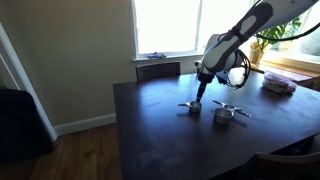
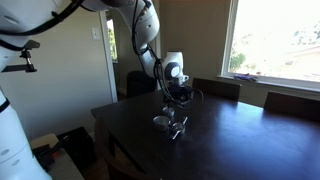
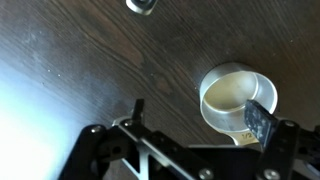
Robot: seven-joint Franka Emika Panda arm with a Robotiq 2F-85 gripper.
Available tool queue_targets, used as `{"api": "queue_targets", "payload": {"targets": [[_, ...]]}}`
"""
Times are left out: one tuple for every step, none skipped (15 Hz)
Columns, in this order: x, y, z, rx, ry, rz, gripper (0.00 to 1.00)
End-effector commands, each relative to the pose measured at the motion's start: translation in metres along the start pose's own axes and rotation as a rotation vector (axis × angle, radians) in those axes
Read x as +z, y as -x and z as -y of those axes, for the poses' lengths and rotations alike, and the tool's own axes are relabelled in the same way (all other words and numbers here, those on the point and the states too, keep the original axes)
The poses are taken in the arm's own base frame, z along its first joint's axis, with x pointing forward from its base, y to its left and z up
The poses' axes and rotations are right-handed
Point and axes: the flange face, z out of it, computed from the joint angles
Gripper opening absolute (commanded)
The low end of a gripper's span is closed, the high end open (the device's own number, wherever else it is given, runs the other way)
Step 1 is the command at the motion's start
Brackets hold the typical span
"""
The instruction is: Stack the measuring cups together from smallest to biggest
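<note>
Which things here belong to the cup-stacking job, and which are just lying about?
Job: large cup; small cup; gripper, open.
Lying about: pale object by the window; plant; chair.

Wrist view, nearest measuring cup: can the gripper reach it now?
Probably yes: the gripper is open and close above the measuring cup, nothing between. One finger overlaps its rim, so a small sideways shift looks needed.

Small cup (image 3: 141, 5) gets chopped off by the wrist view's top edge, and one finger (image 3: 262, 122) of the tool (image 3: 200, 112) hides part of the bigger cup (image 3: 228, 92) rim.
</note>
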Motion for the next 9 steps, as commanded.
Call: {"api": "queue_targets", "payload": {"targets": [[0.014, -0.008, 0.002, -0.064, 0.004, 0.0, 1.0], [0.019, -0.009, 0.003, -0.073, 0.002, 0.003, 1.0], [0.024, -0.01, 0.005, -0.085, 0.004, 0.004, 1.0], [0.028, -0.01, 0.007, -0.095, 0.002, 0.008, 0.91], [0.03, -0.011, 0.008, -0.105, 0.002, 0.01, 0.85], [0.034, -0.012, 0.01, -0.111, -0.001, 0.013, 0.67], [0.036, -0.012, 0.011, -0.117, -0.003, 0.014, 0.6], [0.036, -0.011, 0.013, -0.123, -0.002, 0.014, 0.53], [0.036, -0.01, 0.015, -0.127, 0.002, 0.016, 0.47]]}}
